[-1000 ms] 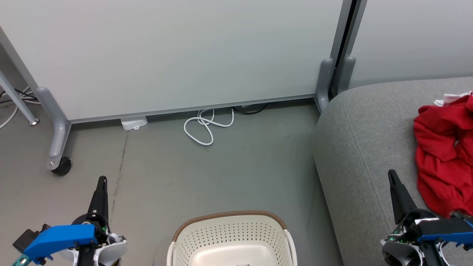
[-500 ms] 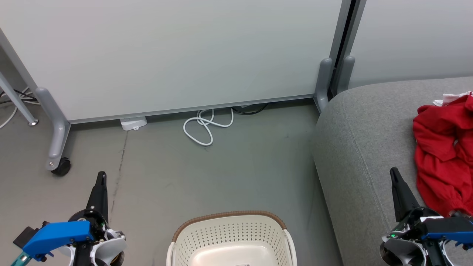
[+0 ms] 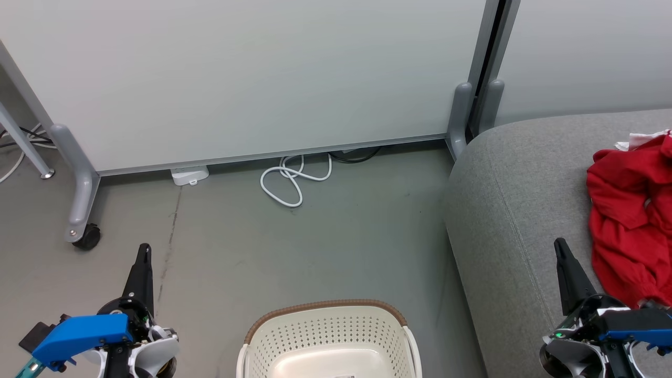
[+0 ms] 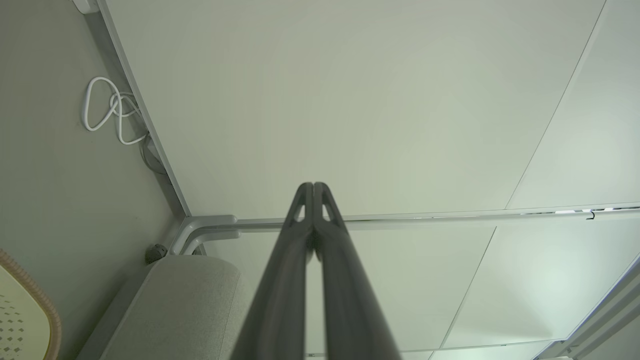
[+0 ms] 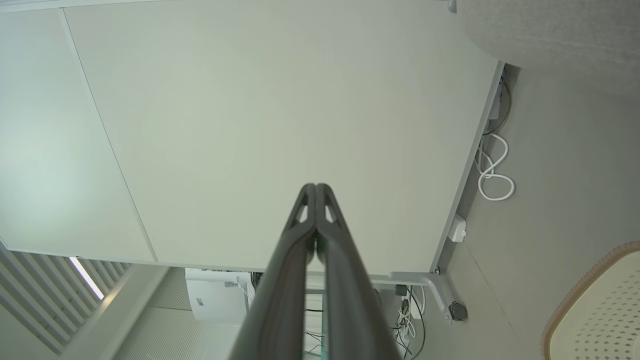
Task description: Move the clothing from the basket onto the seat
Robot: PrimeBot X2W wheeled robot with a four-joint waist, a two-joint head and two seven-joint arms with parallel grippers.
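The large light-grey upholstered sofa seat (image 3: pixel 504 210) at three o'clock holds the crumpled bright-red, white-trimmed clothing (image 3: pixel 627 220), and the cream perforated plastic basket (image 3: pixel 325 336) at six o'clock looks bare inside, so the transfer seems done, with left gripper (image 3: pixel 143 248) and right gripper (image 3: pixel 560 243) pressed together, empty.

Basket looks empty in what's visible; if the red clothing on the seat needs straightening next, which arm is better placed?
Right, likely. The right end effector, shut, hangs over the seat beside the clothing; the left end effector, also shut, is over the floor, left of the basket.
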